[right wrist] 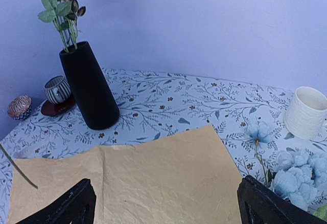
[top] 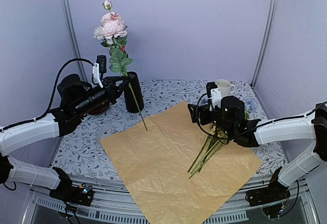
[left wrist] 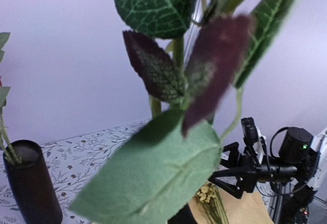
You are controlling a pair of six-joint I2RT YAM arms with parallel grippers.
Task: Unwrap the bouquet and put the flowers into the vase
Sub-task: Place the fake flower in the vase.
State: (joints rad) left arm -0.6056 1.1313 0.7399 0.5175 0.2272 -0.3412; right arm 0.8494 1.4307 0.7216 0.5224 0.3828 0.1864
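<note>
My left gripper (top: 121, 84) is clamped on a rose stem (top: 141, 116), with leaves (left wrist: 153, 175) filling most of its wrist view. The forearm reaches in level from 9 o'clock and holds the stem almost upright just in front of the vase (top: 134, 92). The stem's cut end hangs toward 5 o'clock over the paper (top: 168, 173), so I judge this flower is outside the vase and not yet in. The vase sits at about 10 o'clock on the table (top: 168, 88). Some green stems (right wrist: 65, 27) are already standing in it, and pink blooms (top: 113, 26) show above, though I cannot tell which bloom belongs to which stem. The unwrapping looks finished, since the tan sheet lies flat and open. My right gripper (top: 200, 117) has its fingers (right wrist: 71, 206) spread wide with nothing between them. It hovers well above the paper at about 3 o'clock, wrist aimed toward the vase. The remaining flowers (top: 206, 153) lie below it, stems trailing toward 7 o'clock, with pale blue roses (right wrist: 301, 178) near the white mug (top: 224, 87) at 1 o'clock. I reckon the task is under halfway.
</note>
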